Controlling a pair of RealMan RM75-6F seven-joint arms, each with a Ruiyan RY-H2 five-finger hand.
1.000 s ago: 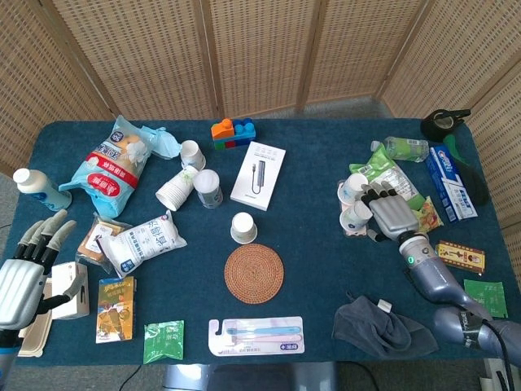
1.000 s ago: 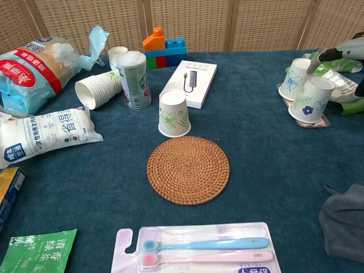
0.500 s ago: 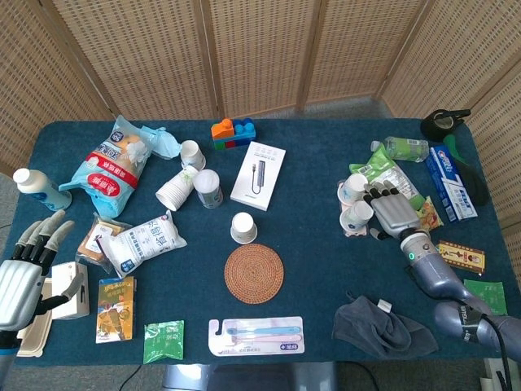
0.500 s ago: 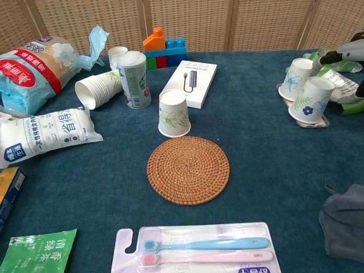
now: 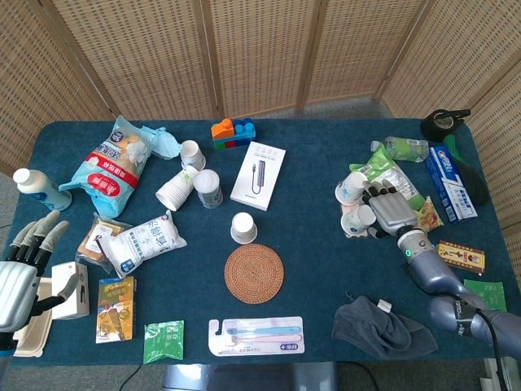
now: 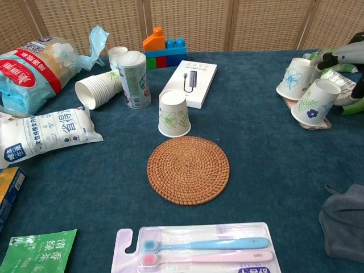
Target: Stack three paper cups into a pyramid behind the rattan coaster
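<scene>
Paper cups sit in three places on the dark blue table [image 5: 326, 244]. At the table's three o'clock side, the right hand [image 5: 389, 212] lies against a tilted paper cup [image 6: 312, 102] printed with a blue flower; its fingers [image 5: 376, 194] reach the cup, though whether they actually grip it cannot be told from either view. Just beside that one, toward eleven o'clock, a second floral cup [image 6: 292, 79] also leans (both rest near a green snack packet [image 5: 389, 173]). At the centre, an upside-down paper cup [image 6: 173, 113] with a green leaf print stands at twelve o'clock of the round rattan coaster [image 6: 188, 169], nearly touching its rim. A white boxed cable adapter [image 6: 190, 83] lies beyond that cup. Toward ten o'clock, a sleeve of stacked cups [image 6: 97, 89] lies on its side next to a green-patterned canister [image 6: 134, 79]. At the table's eight o'clock corner, the left hand [image 5: 20, 273] hovers empty, fingers spread apart.
</scene>
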